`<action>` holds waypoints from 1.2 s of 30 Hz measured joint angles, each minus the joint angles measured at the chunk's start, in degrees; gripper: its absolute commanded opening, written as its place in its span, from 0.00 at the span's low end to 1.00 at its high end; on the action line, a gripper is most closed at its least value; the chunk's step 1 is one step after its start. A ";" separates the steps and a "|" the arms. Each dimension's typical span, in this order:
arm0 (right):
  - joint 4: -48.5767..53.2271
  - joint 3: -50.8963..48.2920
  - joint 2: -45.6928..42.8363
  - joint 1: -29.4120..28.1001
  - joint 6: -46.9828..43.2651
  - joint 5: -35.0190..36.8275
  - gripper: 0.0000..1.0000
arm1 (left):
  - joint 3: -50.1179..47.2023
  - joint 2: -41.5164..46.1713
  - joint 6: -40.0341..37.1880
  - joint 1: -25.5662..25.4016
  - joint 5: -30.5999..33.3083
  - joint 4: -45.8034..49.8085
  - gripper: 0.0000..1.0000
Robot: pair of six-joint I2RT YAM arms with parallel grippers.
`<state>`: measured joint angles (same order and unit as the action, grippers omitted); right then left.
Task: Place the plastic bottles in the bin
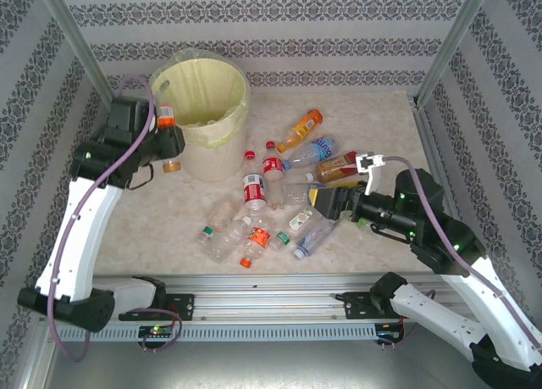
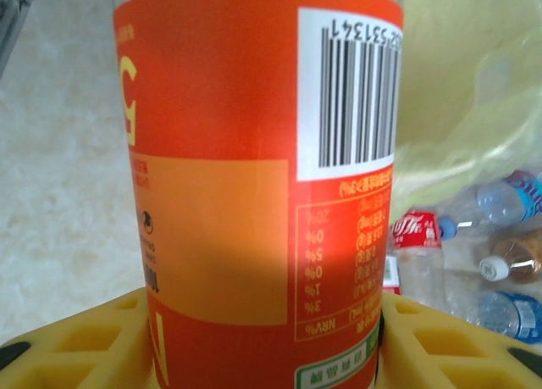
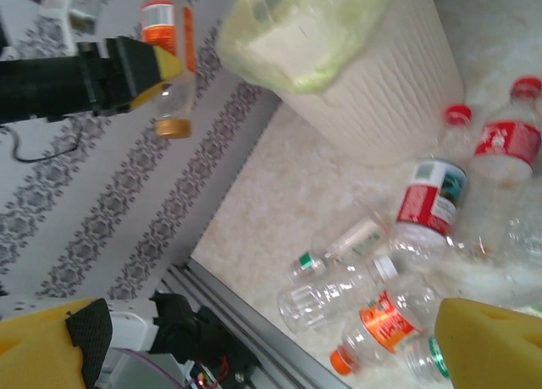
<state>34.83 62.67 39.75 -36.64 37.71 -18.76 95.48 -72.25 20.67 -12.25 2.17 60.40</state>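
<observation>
Jaws of my left pincer (image 2: pixel 262 355) are clamped partway shut on an orange-labelled bottle (image 2: pixel 254 169), a yellow pad (image 2: pixel 76 347) on each side, held cap-down just beside the pale-yellow bin (image 1: pixel 212 152), near its rim. My right pincer (image 1: pixel 326 201) gapes wide, gripping nothing, above the loose bottles (image 1: pixel 254 215) scattered on the table (image 1: pixel 152 228) in front of the bin

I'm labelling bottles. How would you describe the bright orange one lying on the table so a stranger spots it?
Find the pale-yellow bin, back left on the table. Right of it, farthest back in the scatter, lies the orange bottle: orange from cap to base, unlike its clear or brownish neighbours.
</observation>
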 measured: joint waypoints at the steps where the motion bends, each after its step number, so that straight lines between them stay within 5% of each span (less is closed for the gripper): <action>1: -0.17 0.85 -0.04 0.00 -0.11 0.02 0.98 | 2.19 -1.60 -0.39 0.00 -0.09 0.11 0.48; 15: -2.05 11.58 0.79 0.00 -4.94 3.37 0.98 | 27.96 -23.58 -3.61 0.00 -2.19 -0.24 0.48; 36: 2.75 11.76 -0.35 0.00 -5.33 8.70 0.98 | 41.59 -47.39 -3.56 0.37 -3.65 0.31 0.49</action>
<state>37.58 74.43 39.40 -36.64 32.38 -10.07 137.08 -119.63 17.10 -11.88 -1.48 60.71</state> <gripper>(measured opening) 0.982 0.535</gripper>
